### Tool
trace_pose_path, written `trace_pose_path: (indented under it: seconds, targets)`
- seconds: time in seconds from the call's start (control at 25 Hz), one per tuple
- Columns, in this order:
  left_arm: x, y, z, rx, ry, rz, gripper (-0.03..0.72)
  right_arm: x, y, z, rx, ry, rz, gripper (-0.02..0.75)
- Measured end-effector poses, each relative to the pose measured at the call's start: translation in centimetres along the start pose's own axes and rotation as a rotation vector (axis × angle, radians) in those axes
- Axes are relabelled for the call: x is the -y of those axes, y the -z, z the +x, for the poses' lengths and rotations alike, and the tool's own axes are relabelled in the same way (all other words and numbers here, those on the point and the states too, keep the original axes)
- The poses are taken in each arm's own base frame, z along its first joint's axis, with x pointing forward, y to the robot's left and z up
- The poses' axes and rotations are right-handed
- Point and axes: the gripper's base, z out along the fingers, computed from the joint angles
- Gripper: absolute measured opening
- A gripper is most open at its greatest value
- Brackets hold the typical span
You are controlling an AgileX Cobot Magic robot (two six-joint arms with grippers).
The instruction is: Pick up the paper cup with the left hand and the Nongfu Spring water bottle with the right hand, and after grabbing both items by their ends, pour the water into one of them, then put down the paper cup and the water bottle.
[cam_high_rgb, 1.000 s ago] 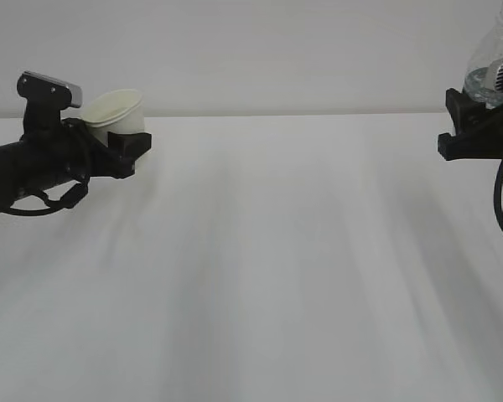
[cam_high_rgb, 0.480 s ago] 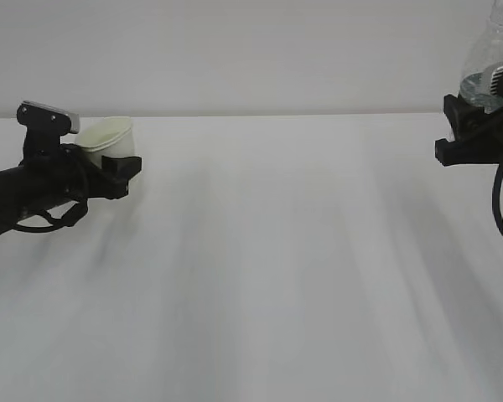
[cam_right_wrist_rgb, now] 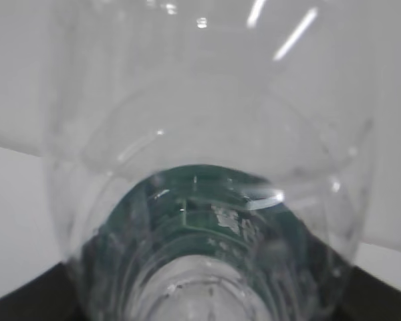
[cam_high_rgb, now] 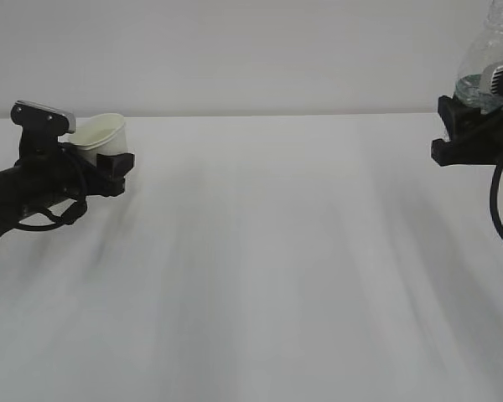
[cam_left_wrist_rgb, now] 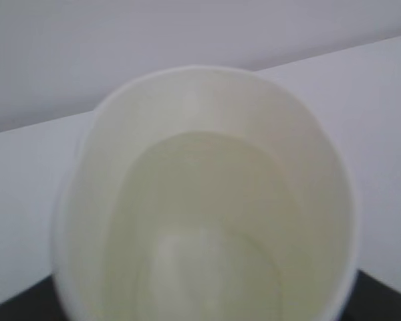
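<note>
**tabletop_tim:** Since both arms sit way out at opposite edges, is this the put-down part? The left hand [cam_high_rgb: 117, 163] has the paper cup [cam_high_rgb: 99, 134] clamped low on its body, rim tipped slightly back toward the left arm, and the cup looks close to the white table [cam_high_rgb: 260, 251]. I can't tell if the base is actually touching.

**pourbot_fan:** My guess is yes, the put-down. Gripping it near the bottom keeps the fingers clear of the rim, which makes sense for receiving a pour. The left wrist view looks straight into the paper cup [cam_left_wrist_rgb: 207, 200], and I honestly can't say if there's water in it; the inside is just pale cream and blurry.

**tabletop_tim:** And the other side?

**pourbot_fan:** The right hand [cam_high_rgb: 457, 142] is closed around the lower part of the Nongfu Spring water bottle [cam_high_rgb: 486, 59], holding it upright and high at the right edge, neck cut off by the frame. The right wrist view shows the clear ribbed wall of the bottle [cam_right_wrist_rgb: 207, 167] with the green label [cam_right_wrist_rgb: 207, 207] through it. It's clearly off the table.

**tabletop_tim:** Anything in the way?

**pourbot_fan:** Nope, just bare tabletop between them and a plain wall behind. The only thing I'd watch is the black cable [cam_high_rgb: 499, 209] dangling under the right arm.
</note>
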Motion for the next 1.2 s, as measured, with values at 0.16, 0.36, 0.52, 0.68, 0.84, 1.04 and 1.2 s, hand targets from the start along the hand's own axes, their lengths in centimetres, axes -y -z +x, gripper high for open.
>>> trace_pose_path:
  seconds: [0.16,0.36,0.52,0.68,0.84,1.04,1.2]
  targets:
    - [-0.1,-0.3,0.9,0.006,0.005,-0.012,0.429,0.0,0.0,0.0,-0.001,-0.026,0.000,0.438]
    - [-0.1,-0.8,2.8,0.010,0.023,-0.011,0.429,0.0,0.0,0.0,-0.001,-0.044,0.000,0.438]
    - [-0.4,-1.0,3.5,0.043,0.046,-0.038,0.429,0.0,0.0,0.0,-0.002,-0.046,-0.001,0.438]
    - [-0.5,-1.1,3.9,0.048,0.025,-0.052,0.429,0.0,0.0,0.0,-0.003,-0.047,-0.003,0.438]
    - [-0.8,-1.1,3.9,0.065,-0.002,-0.080,0.429,0.0,0.0,0.0,-0.003,-0.049,-0.003,0.438]
    - [-1.1,-1.2,5.0,0.091,0.009,-0.119,0.428,0.0,0.0,0.0,-0.003,-0.051,-0.003,0.438]
    - [-1.1,-1.4,5.9,0.089,0.013,-0.125,0.426,0.0,0.0,0.0,-0.004,-0.051,-0.003,0.438]
